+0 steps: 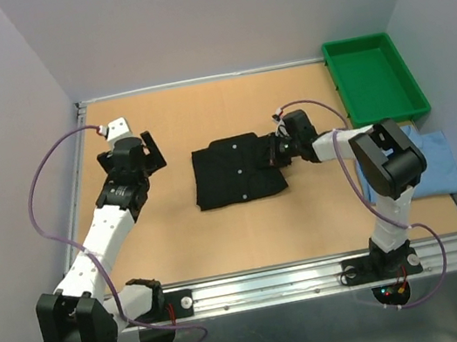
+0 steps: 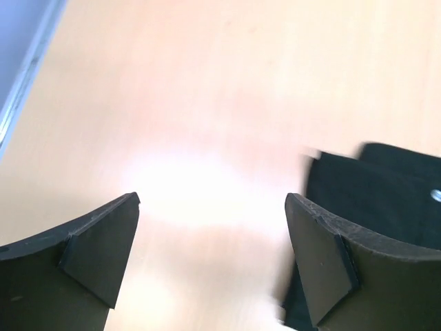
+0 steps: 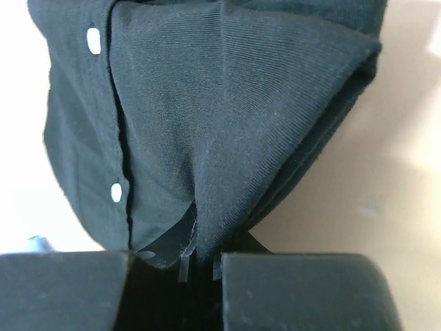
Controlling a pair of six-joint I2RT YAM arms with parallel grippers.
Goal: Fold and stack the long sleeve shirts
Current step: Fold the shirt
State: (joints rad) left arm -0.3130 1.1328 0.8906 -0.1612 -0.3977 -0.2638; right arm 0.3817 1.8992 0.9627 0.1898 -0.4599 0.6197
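The black shirt (image 1: 237, 170) is found folded into a rough rectangle around the middle of the tabletop (image 1: 223, 238), button side up, with a few small white buttons (image 3: 94, 40) showing. Its right edge is pinched by the right hand (image 1: 275, 150), which is clenched on a bunch of the fabric; in the right wrist view the cloth is seen gathered into a peak right where the fingers (image 3: 296, 289) meet. The light blue shirt (image 1: 437, 163) is laid flat by the right edge of the tabletop, partly hidden behind the right arm (image 1: 386, 161), just on the near side of the green tray (image 1: 372, 79) in the far right corner. Off to the left, the left hand (image 1: 153, 153) is held released, jaws spread wide over bare tabletop, clear of the black shirt and not touching it.
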